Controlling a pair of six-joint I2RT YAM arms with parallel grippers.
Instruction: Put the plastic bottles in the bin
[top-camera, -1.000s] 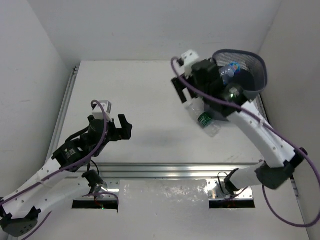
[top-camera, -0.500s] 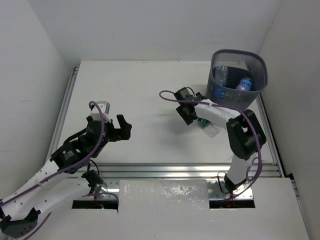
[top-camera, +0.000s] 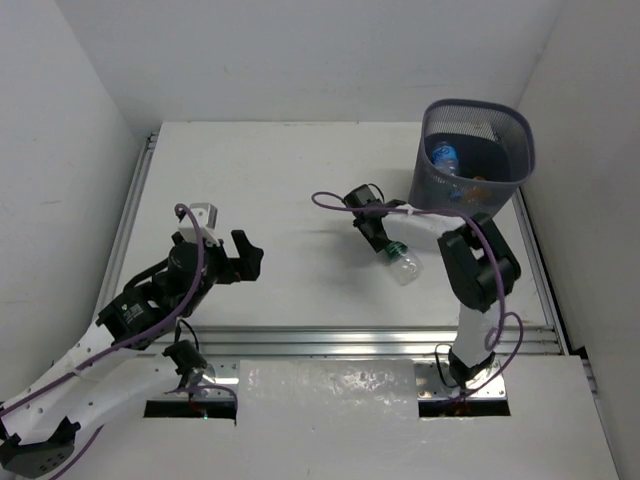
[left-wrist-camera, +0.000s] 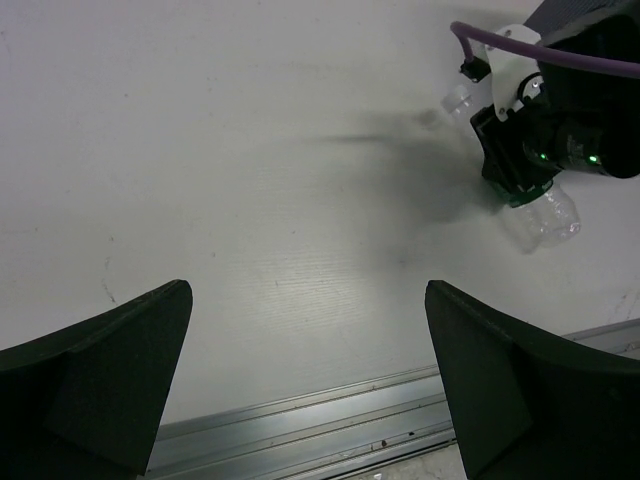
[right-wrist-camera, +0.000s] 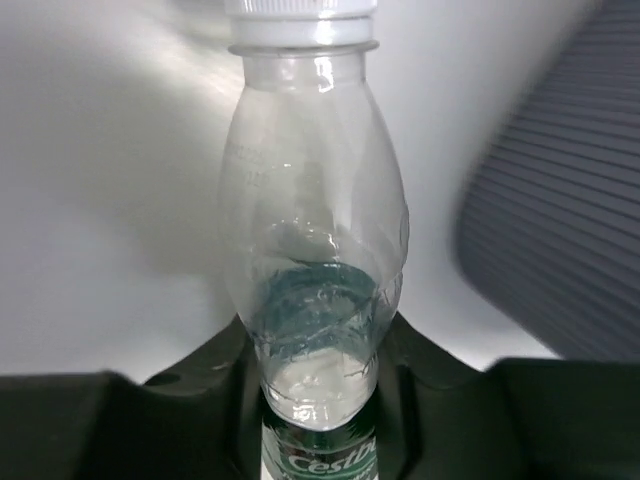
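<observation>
A clear plastic bottle (top-camera: 403, 264) with a green label lies on the table just left of the bin (top-camera: 462, 194). My right gripper (top-camera: 386, 243) is shut on its labelled end. In the right wrist view the bottle (right-wrist-camera: 312, 240) fills the middle, white cap farthest away, with both fingers (right-wrist-camera: 415, 360) pressed against its sides and the gripper (right-wrist-camera: 315, 365) closed round it. The dark mesh bin holds a blue-labelled bottle (top-camera: 444, 155). My left gripper (top-camera: 243, 257) hangs open over the left half of the table, nothing between its fingers (left-wrist-camera: 105, 385).
A metal rail (top-camera: 350, 340) runs along the near edge of the table. White walls close in the left, back and right sides. The bin's mesh wall (right-wrist-camera: 570, 230) shows blurred to the right of the held bottle. The left wrist view shows the right gripper (left-wrist-camera: 530, 150) and bottle (left-wrist-camera: 545, 215).
The right arm came away from above the bin, dropped to the table and shut on the green-labelled bottle. The left arm has barely moved.
</observation>
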